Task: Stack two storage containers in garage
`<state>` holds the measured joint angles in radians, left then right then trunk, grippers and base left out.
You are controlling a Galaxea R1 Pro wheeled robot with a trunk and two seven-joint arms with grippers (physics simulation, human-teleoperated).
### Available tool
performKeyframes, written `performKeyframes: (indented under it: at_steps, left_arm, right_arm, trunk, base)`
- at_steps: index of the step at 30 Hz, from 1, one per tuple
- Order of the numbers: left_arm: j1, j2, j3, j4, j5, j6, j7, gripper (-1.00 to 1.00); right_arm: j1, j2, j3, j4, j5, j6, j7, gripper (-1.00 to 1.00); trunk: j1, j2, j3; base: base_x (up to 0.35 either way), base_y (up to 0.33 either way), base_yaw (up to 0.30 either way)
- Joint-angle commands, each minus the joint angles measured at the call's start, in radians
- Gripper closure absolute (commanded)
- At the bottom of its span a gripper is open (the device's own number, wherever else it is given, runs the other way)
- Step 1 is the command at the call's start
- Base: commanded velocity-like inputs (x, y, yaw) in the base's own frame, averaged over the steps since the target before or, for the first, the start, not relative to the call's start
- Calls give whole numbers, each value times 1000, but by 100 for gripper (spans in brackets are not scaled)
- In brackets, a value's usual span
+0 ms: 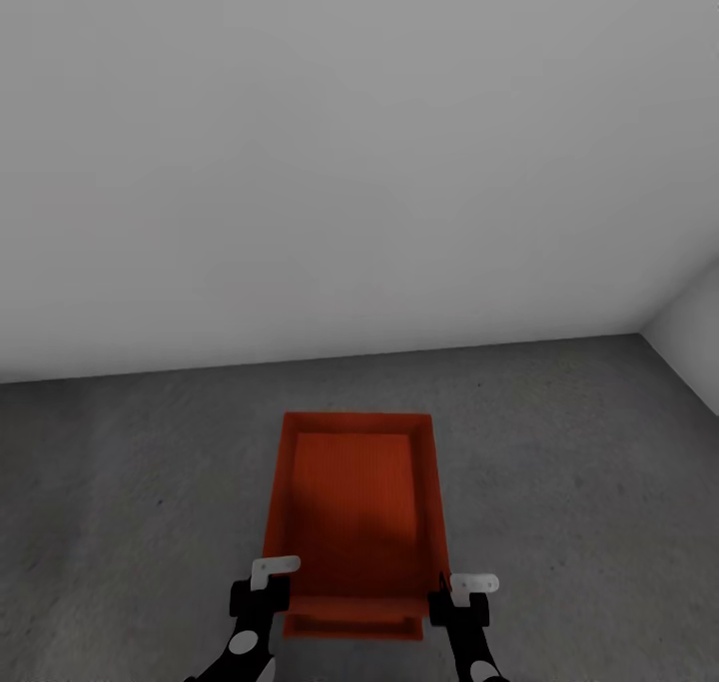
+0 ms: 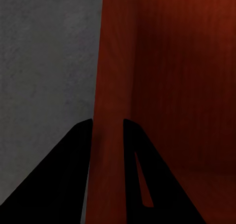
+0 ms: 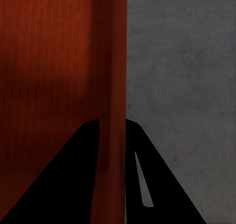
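From the head camera I see a red-orange container (image 1: 352,507) held over the grey floor (image 1: 120,482), near a white wall (image 1: 350,163). A second container's edge (image 1: 350,626) peeks out under its near end. My left gripper (image 1: 262,584) and right gripper (image 1: 457,594) sit at its near corners.

In the left wrist camera, my left gripper (image 2: 106,128) pinches the container's thin side wall (image 2: 110,76), one finger on each side.

In the right wrist camera, my right gripper (image 3: 112,128) pinches the other side wall (image 3: 114,61) the same way.
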<state>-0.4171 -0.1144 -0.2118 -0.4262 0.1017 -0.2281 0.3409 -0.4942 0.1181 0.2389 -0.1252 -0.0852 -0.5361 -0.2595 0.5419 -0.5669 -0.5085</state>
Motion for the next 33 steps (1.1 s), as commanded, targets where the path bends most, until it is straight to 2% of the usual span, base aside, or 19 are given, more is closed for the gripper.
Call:
performKeyframes:
  at_steps: [1, 12, 33]
  left_arm:
    - [0, 1, 0, 10, 32, -10, 13, 100]
    - [0, 1, 0, 10, 31, -10, 13, 100]
    - [0, 1, 0, 10, 29, -10, 13, 100]
  right_arm:
    - [-1, 0, -29, -34, -16, -30, 0, 100]
    - [-1, 0, -29, -34, -16, -30, 0, 100]
    - [-1, 0, -30, -34, -17, -29, 0, 100]
  trunk:
    - [0, -1, -1]
    - [0, -1, -1]
    - [0, -1, -1]
  base:
    - [-110, 0, 0]
    - [-136, 0, 0]
    - [-5, 0, 0]
